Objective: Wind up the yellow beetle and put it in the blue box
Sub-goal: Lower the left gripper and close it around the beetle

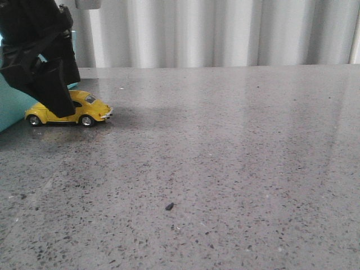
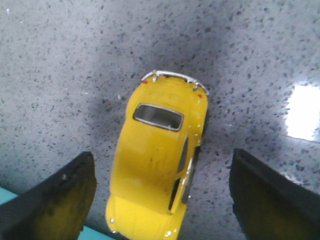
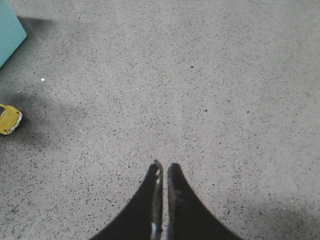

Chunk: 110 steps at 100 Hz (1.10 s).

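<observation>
Surface (image 1: pixel 236 157): grey speckled stone-like finish, polished, faint pale reflections toward far edge. Small dark speck (image 1: pixel 169 206) lay on it near front. Behind: pale corrugated wall panel (image 1: pixel 225 34), vertical ribs, evenly lit. Bright light patch (image 2: pixel 303 111) glared on surface.

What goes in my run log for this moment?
left gripper: open, straddling yellow beetle | right gripper: shut, idle | blue box: beside car
</observation>
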Motion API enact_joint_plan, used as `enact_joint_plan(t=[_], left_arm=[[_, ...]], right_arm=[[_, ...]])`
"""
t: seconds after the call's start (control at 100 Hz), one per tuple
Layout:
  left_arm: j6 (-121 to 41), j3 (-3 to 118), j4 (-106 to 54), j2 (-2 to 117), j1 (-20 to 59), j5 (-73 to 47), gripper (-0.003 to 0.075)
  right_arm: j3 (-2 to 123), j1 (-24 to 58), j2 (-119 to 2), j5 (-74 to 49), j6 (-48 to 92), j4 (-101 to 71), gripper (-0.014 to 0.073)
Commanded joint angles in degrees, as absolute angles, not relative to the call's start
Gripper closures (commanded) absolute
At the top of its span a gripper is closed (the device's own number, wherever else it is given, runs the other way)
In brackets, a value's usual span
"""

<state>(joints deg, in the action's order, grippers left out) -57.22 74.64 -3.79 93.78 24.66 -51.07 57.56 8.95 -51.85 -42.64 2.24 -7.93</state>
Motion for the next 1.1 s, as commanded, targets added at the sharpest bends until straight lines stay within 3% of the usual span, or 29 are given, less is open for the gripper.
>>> enact_joint_plan(t=[0.0, 0.52, 0.64, 0.95, 1.09], left_arm=[[-57.4, 76.5, -3.6, 92.3, 25.1, -48.3, 0.0207], [-58.2, 76.5, -1.1, 95.8, 25.1, -48.4, 0.0220], [-58.2, 76.5, -1.1, 96.1, 25.1, -48.4, 0.0292], [-58.2, 76.5, -1.1, 95.9, 25.1, -48.5, 0.0589], [-58.2, 78.1, -1.5, 95.5, 25.1, -50.8, 0.0661]], right_arm=[[59.0, 8.9, -51.1, -38.4, 2.6, -8.3, 0.0654], [59.0, 8.9, -51.1, -38.4, 2.6, -8.3, 0.0654], [59.0, 8.9, -51.1, -38.4, 2.6, -8.3, 0.0654], [59.0, 8.9, -51.1, -38.4, 2.6, -8.3, 0.0654], [59.0, 8.9, -51.1, -38.4, 2.6, -8.3, 0.0654]])
